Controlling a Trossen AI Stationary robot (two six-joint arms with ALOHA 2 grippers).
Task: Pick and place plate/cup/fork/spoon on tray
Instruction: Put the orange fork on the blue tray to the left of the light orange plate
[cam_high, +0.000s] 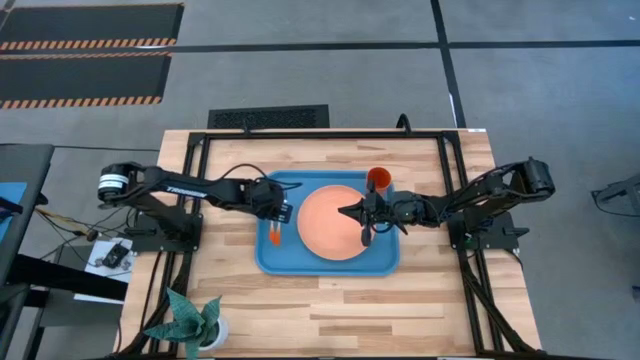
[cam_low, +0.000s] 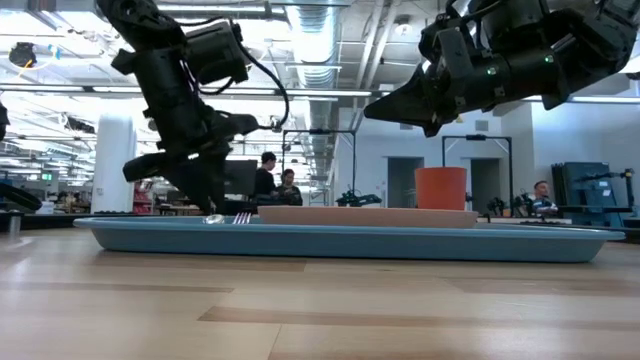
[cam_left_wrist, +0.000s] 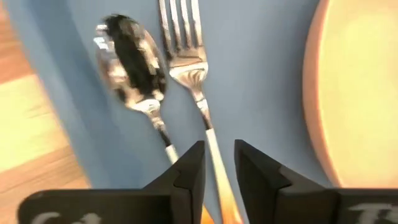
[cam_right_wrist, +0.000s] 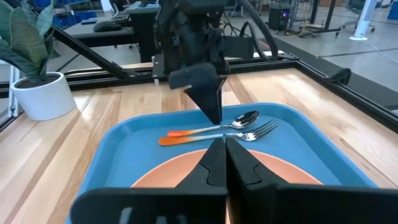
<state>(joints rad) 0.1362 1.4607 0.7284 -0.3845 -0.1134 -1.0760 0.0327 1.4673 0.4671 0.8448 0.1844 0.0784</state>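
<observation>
Your left gripper (cam_high: 277, 212) hovered slightly parted over the fork (cam_right_wrist: 217, 134) and spoon (cam_right_wrist: 214, 126), lying together on the tray (cam_high: 290, 262) left of the plate (cam_high: 330, 222). Your right gripper (cam_high: 347, 211), closed and empty, hung over the plate, the cup (cam_high: 379, 179) just behind.

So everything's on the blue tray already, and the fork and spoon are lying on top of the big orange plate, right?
Not quite. The silver-tined, orange-handled fork and the round-bowled silver spoon lie side by side on the bare floor of the blue rectangular plastic tray, beside the large salmon-orange plate, not on it. The left wrist view shows this. The small orange cup is on the tray too.
</observation>
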